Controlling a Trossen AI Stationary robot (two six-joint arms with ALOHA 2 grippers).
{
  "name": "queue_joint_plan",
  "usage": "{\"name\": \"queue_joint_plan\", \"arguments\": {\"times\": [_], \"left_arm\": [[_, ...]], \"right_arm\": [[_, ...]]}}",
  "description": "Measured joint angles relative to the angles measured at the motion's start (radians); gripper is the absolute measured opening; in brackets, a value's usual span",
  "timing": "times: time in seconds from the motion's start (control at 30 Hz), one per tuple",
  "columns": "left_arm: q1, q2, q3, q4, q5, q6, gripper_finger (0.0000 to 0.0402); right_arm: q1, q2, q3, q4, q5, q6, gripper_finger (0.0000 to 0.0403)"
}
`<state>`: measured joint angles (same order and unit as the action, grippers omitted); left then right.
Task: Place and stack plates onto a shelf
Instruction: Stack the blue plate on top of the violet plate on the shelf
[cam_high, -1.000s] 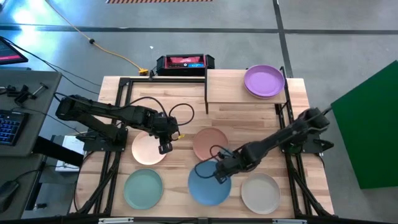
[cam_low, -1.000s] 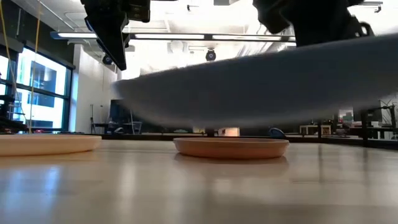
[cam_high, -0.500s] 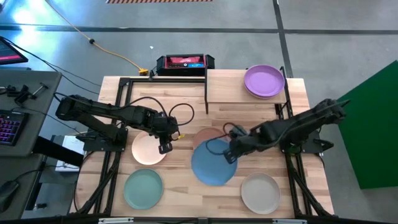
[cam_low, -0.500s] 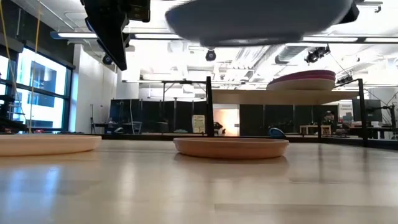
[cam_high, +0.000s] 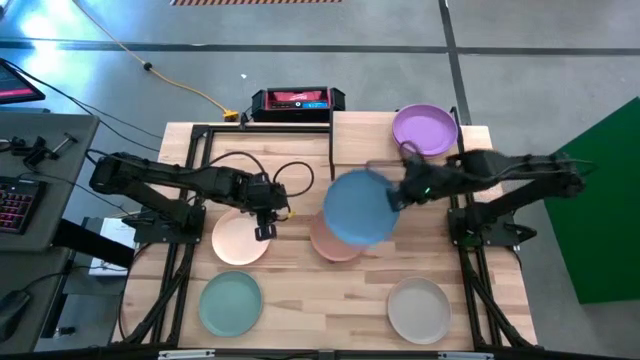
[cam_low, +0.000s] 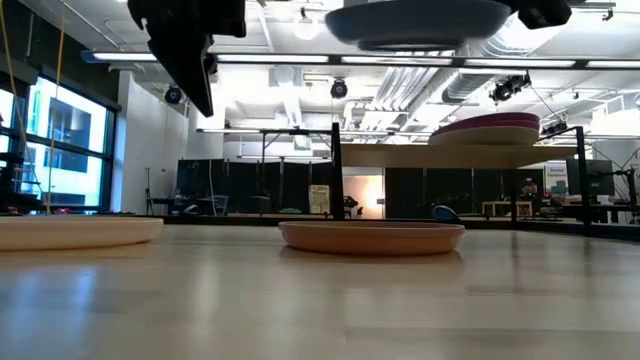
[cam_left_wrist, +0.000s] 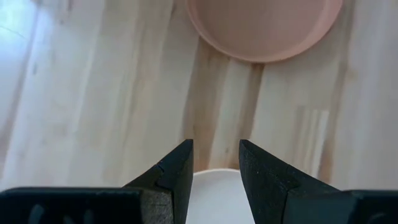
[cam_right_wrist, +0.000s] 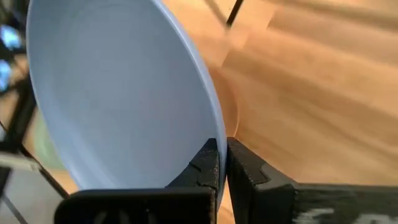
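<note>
Right pincer (cam_right_wrist: 222, 163) grips blue plate (cam_high: 358, 207) — no legible writing.

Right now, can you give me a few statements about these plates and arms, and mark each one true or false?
1. The right gripper holds the blue plate in the air. True.
2. The purple plate sits on the shelf. True.
3. The left gripper grips the peach plate. False: it hovers open above it.
4. The mint green plate is stacked on the shelf. False: it lies on the table.
</note>
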<state>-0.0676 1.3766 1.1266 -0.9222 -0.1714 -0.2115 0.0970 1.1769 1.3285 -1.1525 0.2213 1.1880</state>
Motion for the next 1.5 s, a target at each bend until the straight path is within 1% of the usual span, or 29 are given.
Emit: {"name": "queue_joint_plan", "arguments": {"times": [0.27, 0.4, 0.53, 0.77, 0.97, 1.13, 1.33, 1.5], "left_arm": [[0.084, 0.000, 0.000, 0.008, 0.000, 0.148, 0.0117], [0.126, 0.000, 0.000, 0.008, 0.000, 0.212, 0.0117], [0.167, 0.000, 0.000, 0.008, 0.000, 0.280, 0.0117], [0.240, 0.000, 0.000, 0.047, 0.004, 0.396, 0.0117], [0.288, 0.000, 0.000, 0.082, 0.014, 0.478, 0.0117], [0.317, 0.000, 0.000, 0.082, 0.016, 0.534, 0.0117], [0.346, 0.000, 0.000, 0.082, 0.020, 0.582, 0.0117], [0.371, 0.000, 0.000, 0.082, 0.071, 0.583, 0.0117]], "right_arm": [[-0.198, -0.161, 0.000, -0.073, 0.024, 0.003, 0.0000], [-0.297, -0.219, 0.000, -0.102, 0.057, 0.011, 0.0000], [-0.390, -0.258, 0.000, -0.122, 0.060, 0.011, 0.0000], [-0.539, -0.297, 0.000, -0.219, 0.060, 0.022, 0.0000], [-0.649, -0.332, -0.001, -0.223, 0.067, 0.019, 0.0000], [-0.743, -0.342, -0.002, -0.261, 0.065, 0.019, 0.0000], [-0.858, -0.342, -0.002, -0.256, 0.015, 0.006, 0.0000], [-0.967, -0.342, -0.002, -0.195, -0.048, -0.047, 0.0000]]}}
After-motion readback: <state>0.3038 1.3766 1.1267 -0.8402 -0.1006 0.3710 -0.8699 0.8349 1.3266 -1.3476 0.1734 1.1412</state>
